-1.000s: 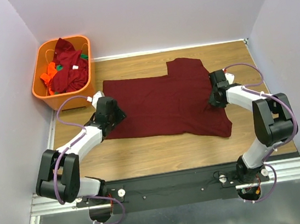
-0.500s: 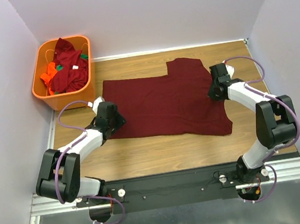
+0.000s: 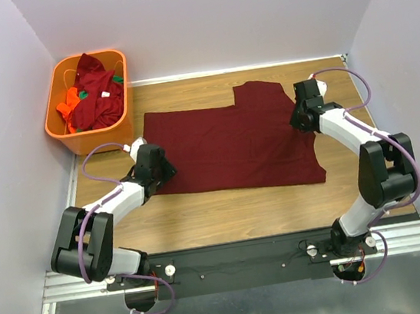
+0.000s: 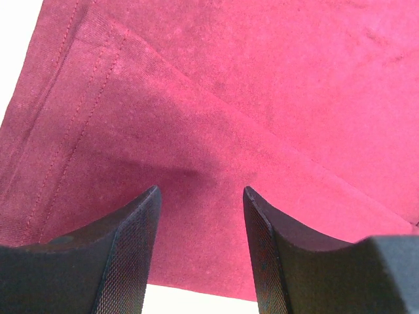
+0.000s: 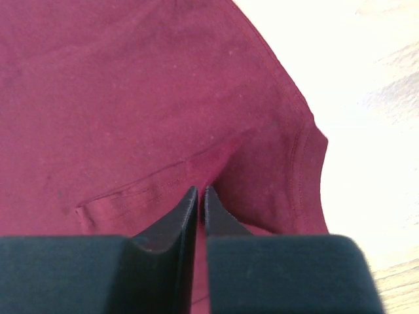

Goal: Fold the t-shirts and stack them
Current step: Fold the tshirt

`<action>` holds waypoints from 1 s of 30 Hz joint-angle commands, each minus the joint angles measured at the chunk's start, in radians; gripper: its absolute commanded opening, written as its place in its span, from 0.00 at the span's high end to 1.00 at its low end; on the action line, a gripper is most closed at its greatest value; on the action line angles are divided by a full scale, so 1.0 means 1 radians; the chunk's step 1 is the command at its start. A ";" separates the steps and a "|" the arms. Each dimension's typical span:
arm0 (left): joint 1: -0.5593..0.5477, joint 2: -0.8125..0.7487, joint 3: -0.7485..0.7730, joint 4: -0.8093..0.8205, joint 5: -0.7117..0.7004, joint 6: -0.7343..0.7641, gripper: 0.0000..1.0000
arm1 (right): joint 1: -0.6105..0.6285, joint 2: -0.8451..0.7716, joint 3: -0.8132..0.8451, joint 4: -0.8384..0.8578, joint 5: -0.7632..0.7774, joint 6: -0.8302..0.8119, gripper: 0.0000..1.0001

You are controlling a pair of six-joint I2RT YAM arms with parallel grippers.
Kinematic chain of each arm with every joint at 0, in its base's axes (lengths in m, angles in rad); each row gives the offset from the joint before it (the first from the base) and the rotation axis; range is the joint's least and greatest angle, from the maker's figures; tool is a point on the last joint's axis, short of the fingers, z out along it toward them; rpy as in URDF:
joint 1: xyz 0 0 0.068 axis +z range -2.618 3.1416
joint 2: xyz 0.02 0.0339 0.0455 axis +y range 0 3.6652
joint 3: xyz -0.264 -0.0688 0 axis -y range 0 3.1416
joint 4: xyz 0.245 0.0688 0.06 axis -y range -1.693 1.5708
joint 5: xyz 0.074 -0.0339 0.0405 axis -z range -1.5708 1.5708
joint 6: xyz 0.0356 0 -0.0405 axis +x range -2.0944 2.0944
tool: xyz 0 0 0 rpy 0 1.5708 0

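A dark maroon t-shirt [image 3: 231, 142] lies spread flat on the wooden table. My left gripper [image 3: 168, 170] is open at the shirt's left edge. In the left wrist view its fingers [image 4: 131, 248] hang just above the hemmed cloth [image 4: 249, 98], one to each side. My right gripper [image 3: 298, 123] is at the shirt's right edge, by the sleeve. In the right wrist view it [image 5: 201, 191] is shut on a pinch of the maroon cloth [image 5: 131, 98], which puckers up to the fingertips. More shirts [image 3: 95, 93], maroon, orange and green, are piled in the basket.
An orange plastic basket [image 3: 87, 137] stands at the table's back left corner, close to the shirt's bottom hem. Pale walls close in the table on the left, back and right. Bare wood [image 3: 225, 213] shows in front of the shirt.
My right gripper has moved toward the back along the shirt's right edge, and the shirt's near right corner has drawn back a little. My left gripper has shifted slightly nearer.
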 commanded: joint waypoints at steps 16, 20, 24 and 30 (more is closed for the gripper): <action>-0.004 -0.042 -0.024 0.016 -0.016 -0.003 0.39 | 0.216 0.123 0.141 -0.073 0.140 -0.001 0.49; -0.004 -0.063 -0.021 0.003 -0.025 0.000 0.39 | 0.294 0.242 0.219 -0.073 0.123 0.027 0.58; -0.004 -0.077 -0.022 -0.002 -0.027 0.003 0.39 | 0.324 0.324 0.270 -0.073 0.126 0.039 0.59; -0.005 -0.085 -0.027 -0.002 -0.027 0.003 0.39 | 0.333 0.390 0.299 -0.073 0.133 0.055 0.59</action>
